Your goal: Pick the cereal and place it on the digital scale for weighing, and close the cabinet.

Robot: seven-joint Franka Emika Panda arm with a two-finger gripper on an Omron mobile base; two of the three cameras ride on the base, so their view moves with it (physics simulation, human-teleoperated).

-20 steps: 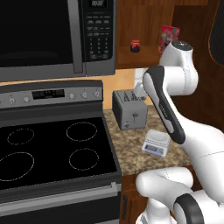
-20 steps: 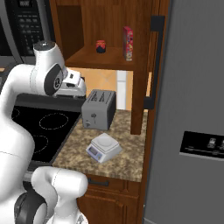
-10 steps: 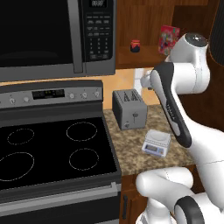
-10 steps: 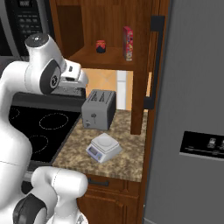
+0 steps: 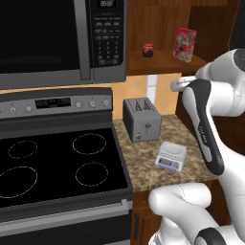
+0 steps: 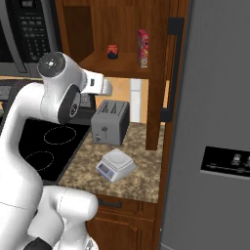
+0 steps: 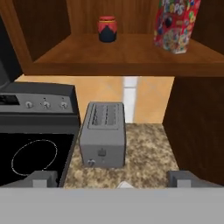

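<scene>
In front of toaster (image 5: 141, 118), higher than it — arm raised since earlier; cereal (image 5: 184, 44) shelved.

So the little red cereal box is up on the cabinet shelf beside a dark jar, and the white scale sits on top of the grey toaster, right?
Not quite. The small white square scale sits on the speckled counter in front of the grey two-slot toaster, not on it, as the right base view shows. The red cereal box and dark red-lidded jar are on the shelf.

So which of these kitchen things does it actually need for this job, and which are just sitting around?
Needed:
- cereal, upright on the shelf
- digital scale, on the counter
- cabinet, door open

Just sitting around:
- jar
- toaster
- microwave
- stove
- fridge
</scene>
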